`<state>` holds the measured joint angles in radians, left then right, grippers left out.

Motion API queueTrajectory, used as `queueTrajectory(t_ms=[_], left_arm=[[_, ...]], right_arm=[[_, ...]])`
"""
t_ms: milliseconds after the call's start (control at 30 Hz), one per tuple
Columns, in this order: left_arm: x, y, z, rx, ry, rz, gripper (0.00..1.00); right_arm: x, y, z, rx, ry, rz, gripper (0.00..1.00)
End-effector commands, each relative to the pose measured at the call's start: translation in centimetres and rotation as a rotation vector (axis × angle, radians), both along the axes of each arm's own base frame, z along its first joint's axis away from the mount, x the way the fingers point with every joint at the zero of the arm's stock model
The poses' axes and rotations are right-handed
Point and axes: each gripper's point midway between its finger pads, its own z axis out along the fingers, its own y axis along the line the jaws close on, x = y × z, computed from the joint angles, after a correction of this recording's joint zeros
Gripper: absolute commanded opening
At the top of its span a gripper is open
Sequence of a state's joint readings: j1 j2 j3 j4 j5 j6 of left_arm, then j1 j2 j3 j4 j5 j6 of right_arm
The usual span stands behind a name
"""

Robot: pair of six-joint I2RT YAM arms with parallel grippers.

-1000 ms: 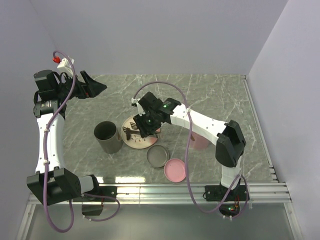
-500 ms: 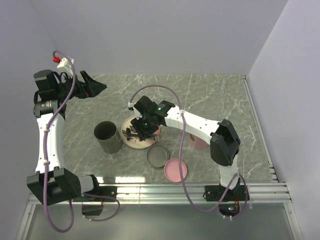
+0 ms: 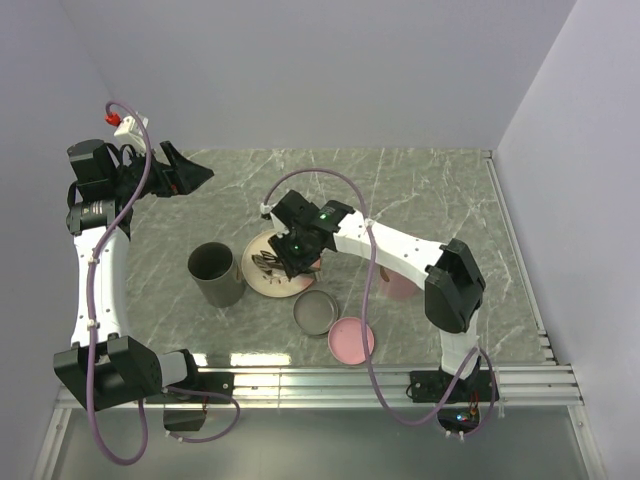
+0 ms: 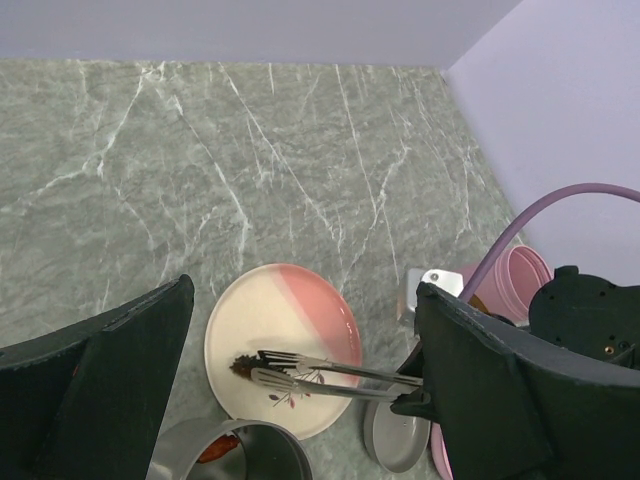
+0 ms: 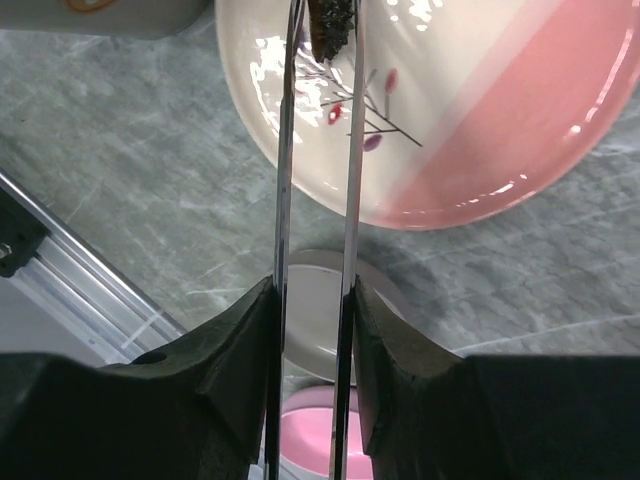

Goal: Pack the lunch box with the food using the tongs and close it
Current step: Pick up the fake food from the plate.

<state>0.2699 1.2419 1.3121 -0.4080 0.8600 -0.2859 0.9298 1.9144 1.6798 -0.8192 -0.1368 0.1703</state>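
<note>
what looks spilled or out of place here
Nothing stands out. The right tool holds the tongs, which are open around a dark food piece on the plate; the grey container stands upright, with nothing spilled around it.

Bare table (image 3: 420, 190) lies beyond the plate (image 4: 310, 310); grey lunch box (image 3: 215, 275) crowds its left.

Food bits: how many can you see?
2. One dark bit sits at the tips of the tongs, on the plate. One orange bit lies in the grey tub. More may hide inside the tub.
</note>
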Motion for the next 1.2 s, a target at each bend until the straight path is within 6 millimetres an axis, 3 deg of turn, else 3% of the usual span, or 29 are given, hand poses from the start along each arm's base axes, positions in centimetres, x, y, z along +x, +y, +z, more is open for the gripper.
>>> queueTrajectory(t_ms=[0, 267, 600, 800, 967, 1167], left_arm=[[0.0, -0.1, 1.4, 0.004, -0.045, -0.016, 1.0], [0.0, -0.1, 1.4, 0.004, -0.045, -0.013, 0.99], [-0.2, 0.0, 1.5, 0.017, -0.053, -0.008, 0.99], [-0.3, 0.0, 1.3, 0.018, -0.051, -0.008, 0.99], [-0.4, 0.0, 1.5, 0.023, -0.056, -0.006, 1.0], [-0.5, 0.0, 1.5, -0.051, -0.002, -0.019, 0.99]], right_arm=[[1.4, -1.1, 3.0, 0.045, -0.068, -0.029, 0.4], [1.5, -1.8, 2.0, 0.024, -0.052, -0.032, 0.38], [1.6, -1.4, 0.6, -0.018, -0.051, -0.033, 0.47], [1.7, -1.4, 0.6, -0.022, -0.052, -0.033, 0.47], [1.8, -1.6, 0.9, -0.024, -0.068, -0.031, 0.42], [3.4, -3.3, 4.2, 0.011, -0.143, -0.074, 0.34]])
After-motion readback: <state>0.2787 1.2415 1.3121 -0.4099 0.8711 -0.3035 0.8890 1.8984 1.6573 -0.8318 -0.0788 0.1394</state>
